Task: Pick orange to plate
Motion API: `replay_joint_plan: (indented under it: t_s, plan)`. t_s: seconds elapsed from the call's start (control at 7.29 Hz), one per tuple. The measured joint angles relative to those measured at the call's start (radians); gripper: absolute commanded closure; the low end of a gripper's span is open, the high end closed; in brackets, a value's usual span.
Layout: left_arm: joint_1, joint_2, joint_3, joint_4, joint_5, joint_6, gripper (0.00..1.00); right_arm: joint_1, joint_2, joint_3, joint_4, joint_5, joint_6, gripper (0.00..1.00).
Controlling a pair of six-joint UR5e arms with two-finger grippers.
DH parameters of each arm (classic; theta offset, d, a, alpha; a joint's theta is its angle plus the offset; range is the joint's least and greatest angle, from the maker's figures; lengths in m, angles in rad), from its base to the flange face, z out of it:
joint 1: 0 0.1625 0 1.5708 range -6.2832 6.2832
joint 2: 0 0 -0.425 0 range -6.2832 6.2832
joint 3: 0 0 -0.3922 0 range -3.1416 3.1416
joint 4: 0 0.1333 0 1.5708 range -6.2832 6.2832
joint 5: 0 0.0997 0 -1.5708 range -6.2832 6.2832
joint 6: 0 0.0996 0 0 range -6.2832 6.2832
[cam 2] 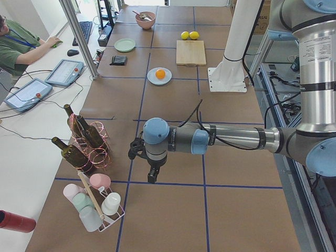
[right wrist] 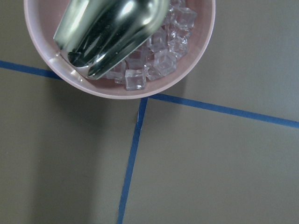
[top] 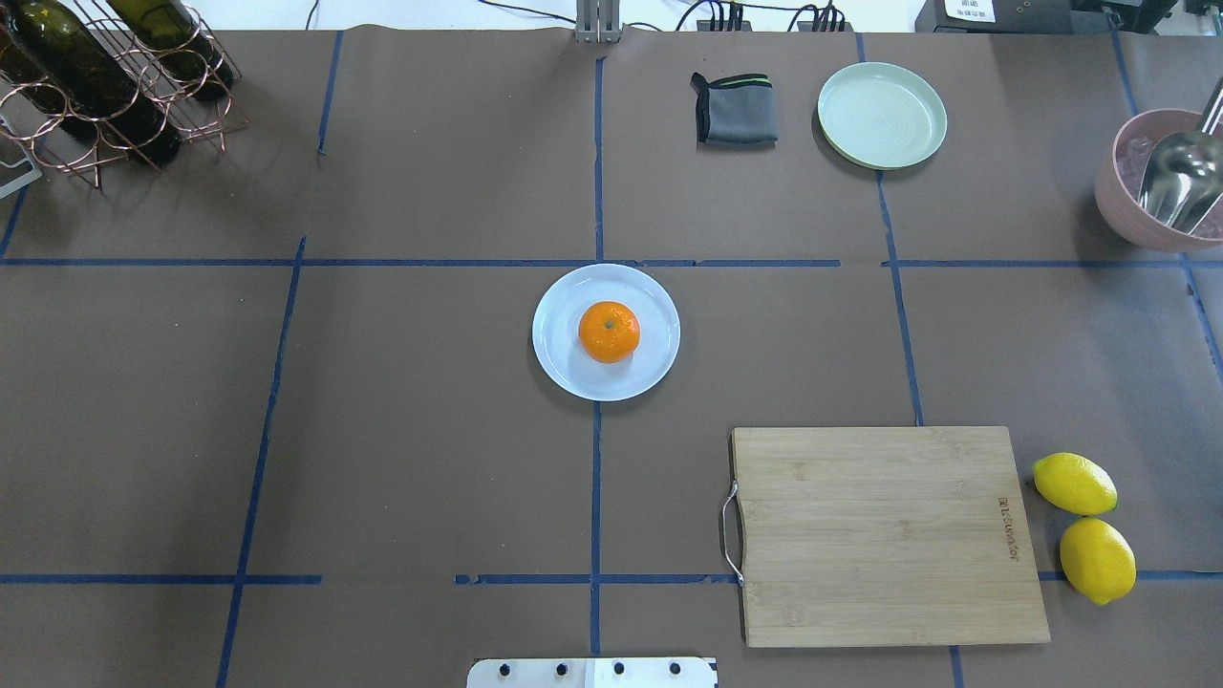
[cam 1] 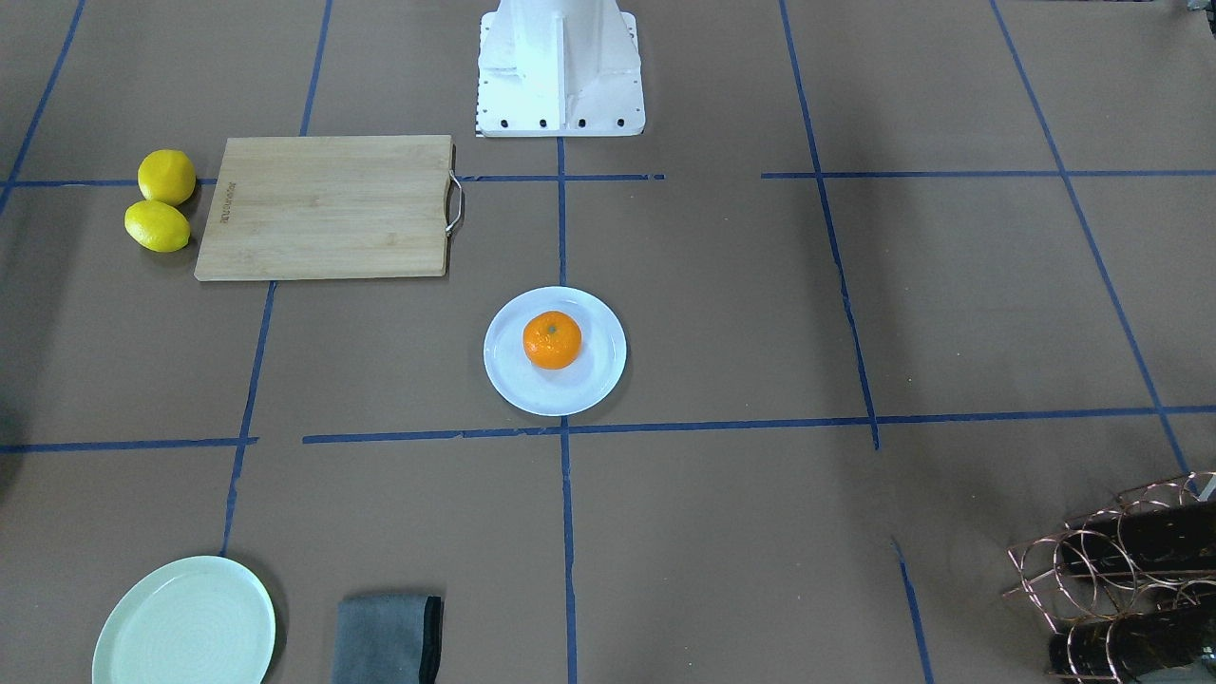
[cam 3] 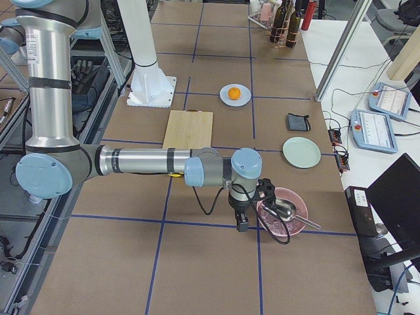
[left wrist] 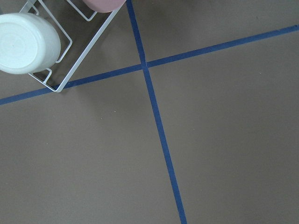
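The bench (top: 430, 430) wears matt brown paper, lined with blue tape (top: 596, 497). The orange (top: 609, 332) has a finely pitted, faintly shiny peel, and the plate (top: 559, 354) is smooth and glossy white. The board (top: 884, 535) is pale wood with visible grain and a bright metal handle (top: 728, 532). The cloth (top: 736, 112) is soft grey fabric. The rack (top: 143, 124) is coppery wire and holds dark glass bottles (top: 86, 81). In the matt pink bowl (right wrist: 121, 92) lie clear ice cubes (right wrist: 134, 80) and a mirror-polished metal scoop (right wrist: 112, 28).

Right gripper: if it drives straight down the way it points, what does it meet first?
Most likely the bare table, near the tape crossing. The right gripper points down just beside the pink bowl, though depth is unclear.
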Motion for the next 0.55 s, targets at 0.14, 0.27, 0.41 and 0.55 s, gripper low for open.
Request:
replay_joint_plan:
  t_s: [0.14, 0.27, 0.41, 0.55]
  plan:
    - [0.0, 0.005, 0.004, 0.001, 0.0, 0.001, 0.0, 0.004, -0.005, 0.009, -0.023, 0.011, 0.001, 0.0]
    - [-0.002, 0.019, -0.004, 0.001, 0.0, 0.001, 0.0, 0.003, -0.011, 0.013, -0.036, 0.012, 0.001, 0.0]
    - [-0.002, 0.039, -0.018, 0.001, 0.0, 0.001, 0.0, 0.003, -0.019, 0.014, -0.038, 0.012, -0.002, 0.0]
    - [-0.003, 0.051, -0.027, 0.0, -0.001, 0.001, 0.0, 0.002, -0.023, 0.011, -0.037, 0.011, -0.006, 0.0]
